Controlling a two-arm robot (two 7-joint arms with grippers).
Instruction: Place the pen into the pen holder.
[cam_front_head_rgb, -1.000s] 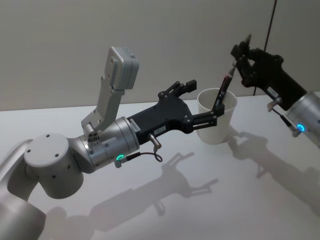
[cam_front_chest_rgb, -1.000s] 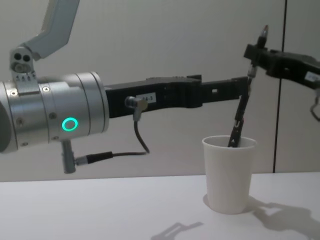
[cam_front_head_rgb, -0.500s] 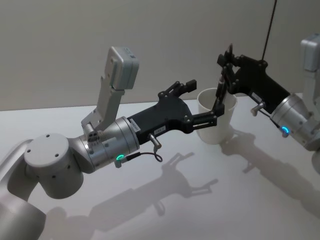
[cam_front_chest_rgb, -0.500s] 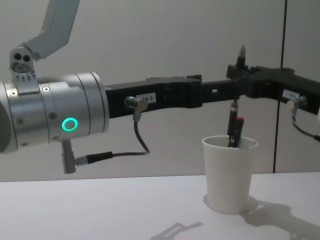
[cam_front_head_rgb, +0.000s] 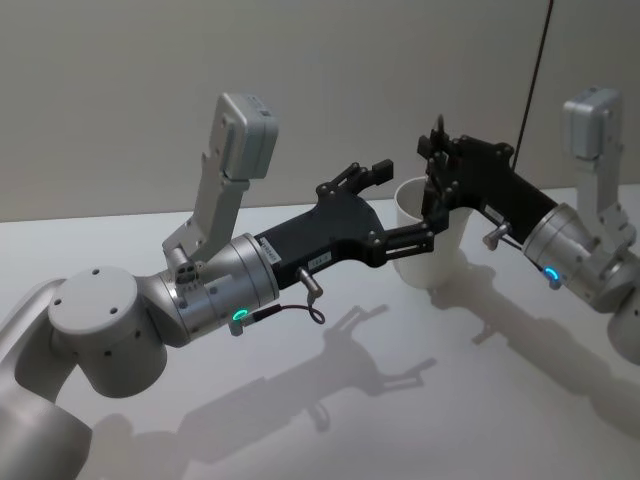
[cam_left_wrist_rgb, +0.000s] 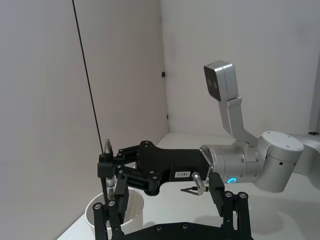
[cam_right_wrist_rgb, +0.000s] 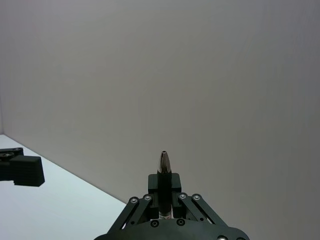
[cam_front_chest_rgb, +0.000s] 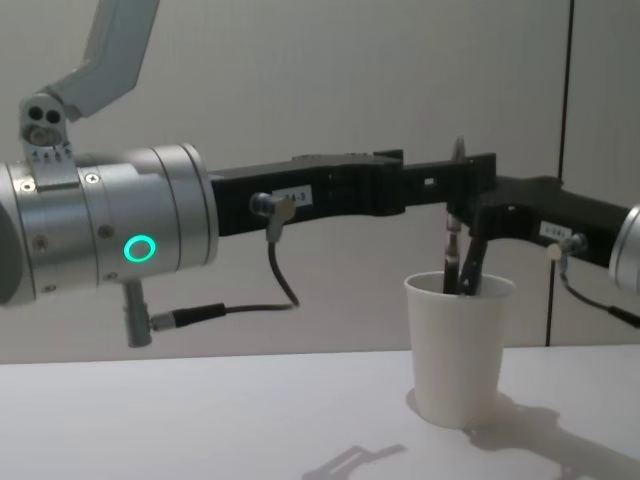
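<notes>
The pen holder (cam_front_chest_rgb: 458, 350) is a white paper cup standing upright on the table, also seen in the head view (cam_front_head_rgb: 432, 272). The pen (cam_front_chest_rgb: 452, 252) hangs upright over it, silver tip up and lower end inside the cup mouth. My right gripper (cam_front_chest_rgb: 462, 215) is shut on the pen near its upper end, just above the rim; the tip (cam_right_wrist_rgb: 163, 161) pokes out past its fingers. My left gripper (cam_front_head_rgb: 410, 184) reaches in from the left and stands open, one finger (cam_front_head_rgb: 432, 218) in the air above the cup's rim. The pen (cam_left_wrist_rgb: 107, 152) shows above the cup (cam_left_wrist_rgb: 134, 216).
The white table (cam_front_head_rgb: 400, 400) stretches wide in front of the cup, crossed by arm shadows. A plain wall stands close behind. My left arm's big silver wrist (cam_front_chest_rgb: 110, 235) hangs over the table's left side. A thin dark cord (cam_front_chest_rgb: 565, 120) runs down the wall.
My right gripper has swung left and down over the cup. The pen has gone from leaning to upright and sunk lower into the cup. The left arm has not moved.
</notes>
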